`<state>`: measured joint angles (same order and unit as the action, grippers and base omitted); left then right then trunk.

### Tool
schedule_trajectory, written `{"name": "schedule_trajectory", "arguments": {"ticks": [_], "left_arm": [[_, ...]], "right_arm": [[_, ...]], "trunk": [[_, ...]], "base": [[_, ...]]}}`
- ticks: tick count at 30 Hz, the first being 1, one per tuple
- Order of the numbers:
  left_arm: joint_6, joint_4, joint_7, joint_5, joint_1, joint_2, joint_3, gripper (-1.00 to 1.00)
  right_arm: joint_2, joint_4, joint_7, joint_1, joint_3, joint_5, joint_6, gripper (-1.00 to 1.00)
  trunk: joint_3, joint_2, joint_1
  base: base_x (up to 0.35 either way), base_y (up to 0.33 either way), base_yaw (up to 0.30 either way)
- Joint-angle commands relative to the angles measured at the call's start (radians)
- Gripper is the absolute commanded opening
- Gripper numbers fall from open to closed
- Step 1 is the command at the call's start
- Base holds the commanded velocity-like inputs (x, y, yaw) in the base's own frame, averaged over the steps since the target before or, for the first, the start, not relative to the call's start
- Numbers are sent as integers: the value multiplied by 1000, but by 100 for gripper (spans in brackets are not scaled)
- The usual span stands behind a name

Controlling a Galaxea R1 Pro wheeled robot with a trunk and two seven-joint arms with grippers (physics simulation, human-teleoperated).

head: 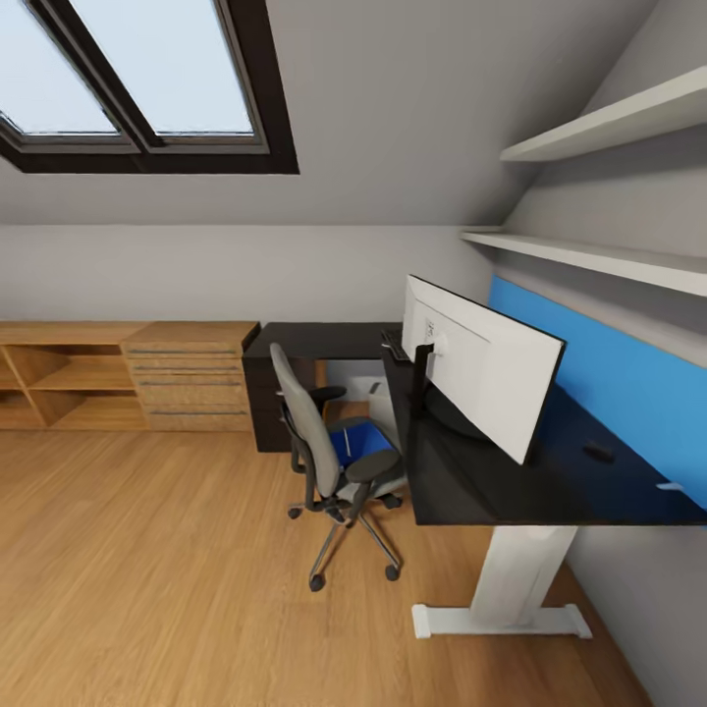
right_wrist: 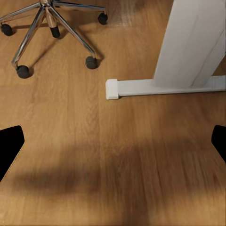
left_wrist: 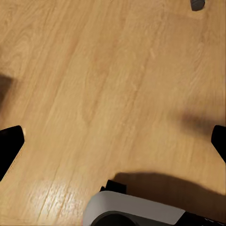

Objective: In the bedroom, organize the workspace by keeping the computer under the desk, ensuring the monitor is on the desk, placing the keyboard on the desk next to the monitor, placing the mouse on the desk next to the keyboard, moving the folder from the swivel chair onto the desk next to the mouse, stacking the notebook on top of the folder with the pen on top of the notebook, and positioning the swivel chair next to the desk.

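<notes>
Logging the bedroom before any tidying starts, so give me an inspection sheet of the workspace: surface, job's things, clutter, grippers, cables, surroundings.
Surface: black desk on a white leg.
Job's things: monitor stands on the desk, white back showing; blue folder lies on the swivel chair beside the desk; keyboard at the far end; a small dark item, possibly the mouse.
Clutter: nothing seen.
Grippers: left and right both open, over bare wood floor.
Cables: nothing seen.
Surroundings: roof window, wall shelves, wood chest.

Wood chest of drawers (head: 187, 378), wall shelves (head: 599, 128)
</notes>
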<state>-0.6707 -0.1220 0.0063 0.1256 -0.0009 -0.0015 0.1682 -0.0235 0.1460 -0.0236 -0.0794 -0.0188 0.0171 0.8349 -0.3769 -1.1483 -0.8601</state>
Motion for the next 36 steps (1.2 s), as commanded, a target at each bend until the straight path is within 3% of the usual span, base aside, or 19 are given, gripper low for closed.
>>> {"name": "schedule_trajectory", "arguments": {"ticks": [1, 19, 27, 30, 36], "left_arm": [[-2, -1, 0, 7, 0, 0, -3, 100], [-1, -1, -2, 6, 0, 0, -5, 100], [-5, -2, 0, 8, 0, -2, -4, 100], [-43, -15, 3, 10, -1, -4, -2, 100], [-68, -29, 5, 84, 0, -8, -3, 100]], "right_arm": [[0, 0, -1, 0, -1, 1, 3, 100], [3, -6, 0, 0, -1, 2, 4, 100], [10, -6, 1, 0, -1, 3, 4, 100], [14, -6, 1, 0, -2, 3, 4, 100], [16, -6, 1, 0, -3, 3, 3, 100]], "trunk": [[-1, -1, 0], [-2, -1, 0], [-2, -1, 0], [-2, -1, 0], [-21, -43, -23]], "base": [[0, 236, 86], [27, 309, 11], [100, 58, 0], [0, 0, 0], [0, 0, 0]]}}
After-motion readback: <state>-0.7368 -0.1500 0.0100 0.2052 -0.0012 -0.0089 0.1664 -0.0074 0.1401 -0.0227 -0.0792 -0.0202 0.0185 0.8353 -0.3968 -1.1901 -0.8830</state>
